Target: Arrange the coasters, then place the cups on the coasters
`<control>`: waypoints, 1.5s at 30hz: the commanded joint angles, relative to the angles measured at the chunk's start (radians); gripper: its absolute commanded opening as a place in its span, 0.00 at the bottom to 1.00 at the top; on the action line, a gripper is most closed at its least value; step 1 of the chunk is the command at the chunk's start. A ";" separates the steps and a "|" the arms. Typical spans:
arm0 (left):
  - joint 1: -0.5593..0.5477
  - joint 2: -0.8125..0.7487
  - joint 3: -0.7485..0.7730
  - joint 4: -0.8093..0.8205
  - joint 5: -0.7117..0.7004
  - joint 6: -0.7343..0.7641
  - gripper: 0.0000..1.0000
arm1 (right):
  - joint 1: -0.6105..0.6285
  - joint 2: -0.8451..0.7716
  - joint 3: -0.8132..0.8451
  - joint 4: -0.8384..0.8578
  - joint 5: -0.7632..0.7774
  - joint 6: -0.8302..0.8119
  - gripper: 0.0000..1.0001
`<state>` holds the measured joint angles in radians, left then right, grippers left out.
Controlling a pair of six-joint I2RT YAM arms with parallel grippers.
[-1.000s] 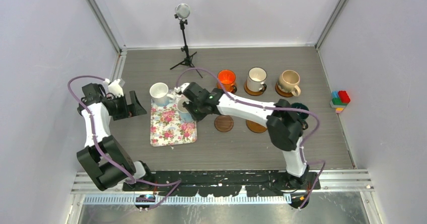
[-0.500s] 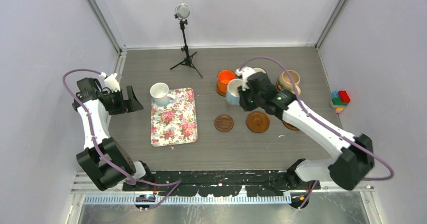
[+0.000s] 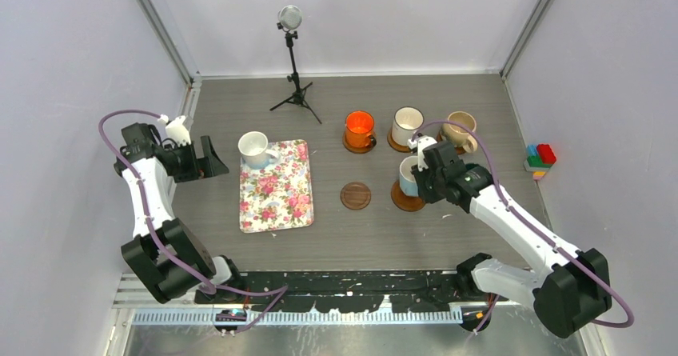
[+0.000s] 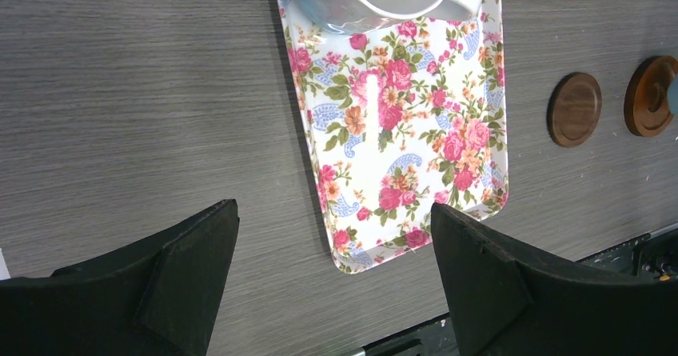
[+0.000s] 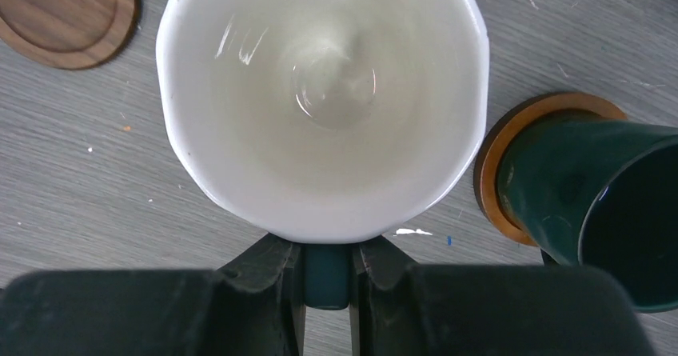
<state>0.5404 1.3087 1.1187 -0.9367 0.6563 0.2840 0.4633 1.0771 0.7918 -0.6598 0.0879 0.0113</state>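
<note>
- Right gripper (image 5: 327, 260) pinches the blue cup (image 5: 320, 92) by its handle, cup over a coaster (image 3: 406, 202).
- Letting go off-centre could leave it hanging off the edge or tipped; green cup (image 5: 592, 204) sits close too.
- Left gripper (image 4: 333, 208) gapes empty near the tray (image 4: 400, 132).

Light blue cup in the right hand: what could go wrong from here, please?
1. The right hand grips the light blue cup only by its handle, so the cup may tilt or land off-centre on the coaster below it.
2. The dark green cup stands close beside it on a second coaster; the blue cup, or the hand when it pulls back, might bump it.
</note>
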 commanded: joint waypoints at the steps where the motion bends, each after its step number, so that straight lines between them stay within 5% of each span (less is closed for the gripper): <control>1: 0.010 -0.001 0.024 0.000 0.026 -0.005 0.92 | -0.002 -0.033 0.009 0.082 0.013 -0.034 0.00; 22: 0.009 0.035 0.006 0.033 0.027 -0.008 0.92 | -0.018 0.061 0.058 0.040 -0.073 -0.065 0.01; 32: 0.010 0.044 0.013 0.032 0.024 -0.011 0.92 | -0.025 0.112 0.136 -0.066 -0.069 -0.086 0.20; 38: 0.009 0.052 0.013 0.033 0.027 -0.013 0.92 | -0.026 0.103 0.156 -0.118 -0.074 -0.091 0.40; 45: 0.010 0.057 0.010 0.039 0.031 -0.015 0.92 | -0.028 0.111 0.160 -0.145 -0.072 -0.108 0.45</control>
<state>0.5404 1.3647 1.1183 -0.9306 0.6567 0.2714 0.4408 1.2022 0.9146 -0.7830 0.0200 -0.0769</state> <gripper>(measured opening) 0.922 0.444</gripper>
